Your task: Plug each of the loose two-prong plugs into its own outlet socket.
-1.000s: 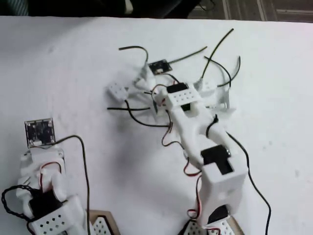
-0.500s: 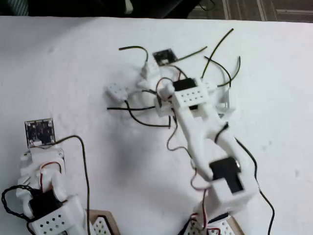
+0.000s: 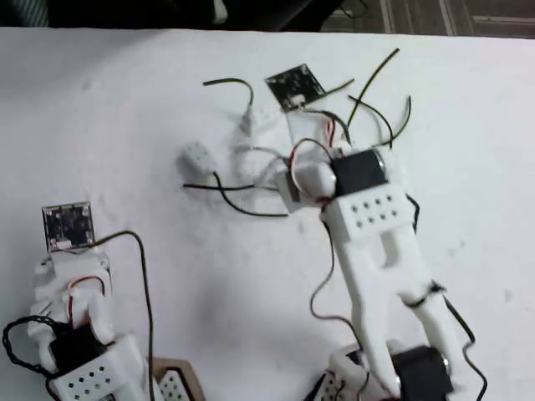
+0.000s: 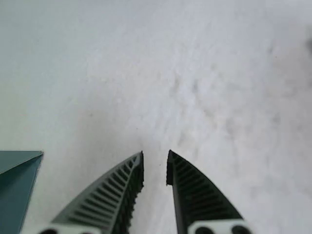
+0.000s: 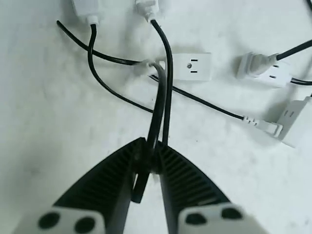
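The right end effector (image 5: 151,146) is clamped on one black cord (image 5: 168,92), not on a plug body. Over the last second its arm has risen over the tangle. A white outlet socket (image 5: 191,67) lies just beyond the jaws, slots showing. Held by the cord, the prongs will likely be hard to aim. The left end effector (image 4: 155,163) hangs slightly parted and empty over the worktop.
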Tool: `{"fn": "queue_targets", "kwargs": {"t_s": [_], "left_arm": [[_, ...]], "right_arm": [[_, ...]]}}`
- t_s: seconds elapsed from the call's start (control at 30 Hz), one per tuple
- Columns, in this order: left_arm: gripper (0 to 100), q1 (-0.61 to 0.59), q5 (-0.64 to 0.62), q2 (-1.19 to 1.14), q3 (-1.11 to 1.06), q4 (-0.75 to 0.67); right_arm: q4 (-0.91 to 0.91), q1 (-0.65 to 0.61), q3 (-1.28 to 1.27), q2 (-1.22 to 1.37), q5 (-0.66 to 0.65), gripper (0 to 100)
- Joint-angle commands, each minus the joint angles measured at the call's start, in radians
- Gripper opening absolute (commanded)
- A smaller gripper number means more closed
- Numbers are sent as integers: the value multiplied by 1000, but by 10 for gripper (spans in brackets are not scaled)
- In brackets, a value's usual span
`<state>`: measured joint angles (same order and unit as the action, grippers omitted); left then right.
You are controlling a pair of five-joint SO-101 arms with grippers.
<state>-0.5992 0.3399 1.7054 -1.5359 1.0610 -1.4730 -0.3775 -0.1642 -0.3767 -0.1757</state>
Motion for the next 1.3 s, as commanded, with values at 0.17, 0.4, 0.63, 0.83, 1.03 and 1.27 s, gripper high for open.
{"fn": "queue_targets", "kwargs": {"t_s": [0.17,0.4,0.63,0.83,1.03,1.27], "left_arm": [[102,-2,9,7,6,-20],[102,25,11,7,-9,-26],[102,39,66,7,-18,-26],[102,39,66,7,-18,-26],[102,41,66,7,-18,-26],[102,41,66,7,-20,-26]], "right_arm": [[-99,13,3,-277,-72,19],[-33,-116,-158,-236,-63,32],[39,-168,-311,-189,-18,120],[51,-166,-456,-127,-71,122],[147,-163,-525,31,-92,120],[252,-94,-525,150,-94,120]]}}
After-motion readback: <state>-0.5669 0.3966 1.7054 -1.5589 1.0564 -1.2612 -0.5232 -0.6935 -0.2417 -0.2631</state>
